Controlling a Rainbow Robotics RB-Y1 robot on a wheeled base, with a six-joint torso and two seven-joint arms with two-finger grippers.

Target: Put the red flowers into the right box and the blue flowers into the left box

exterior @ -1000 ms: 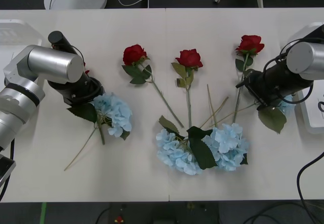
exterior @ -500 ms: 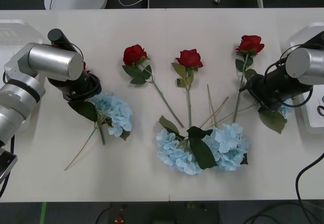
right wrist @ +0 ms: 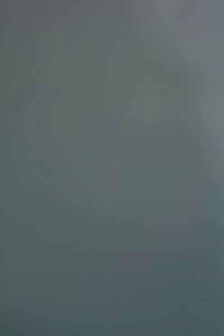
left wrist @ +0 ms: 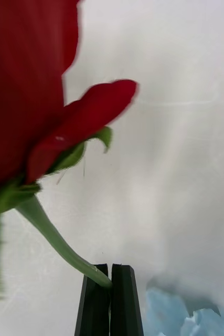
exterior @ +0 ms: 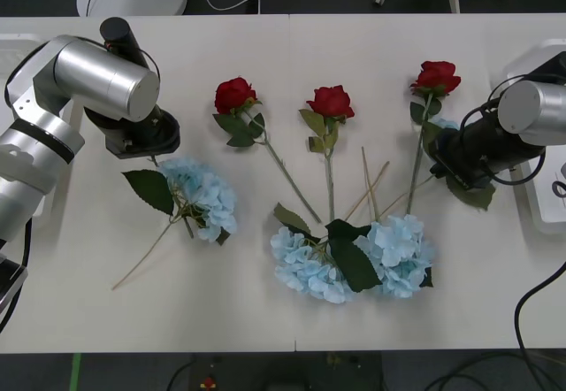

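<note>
1. The left gripper, far-left of the middle rose, has its black fingers pinched on a red rose's stem; the bloom points away from them.
2. The middle rose's stem runs toward the blue flowers (bloom pointing away).
3. The right gripper sits right of it, over a blue flower; grip unclear.
</note>
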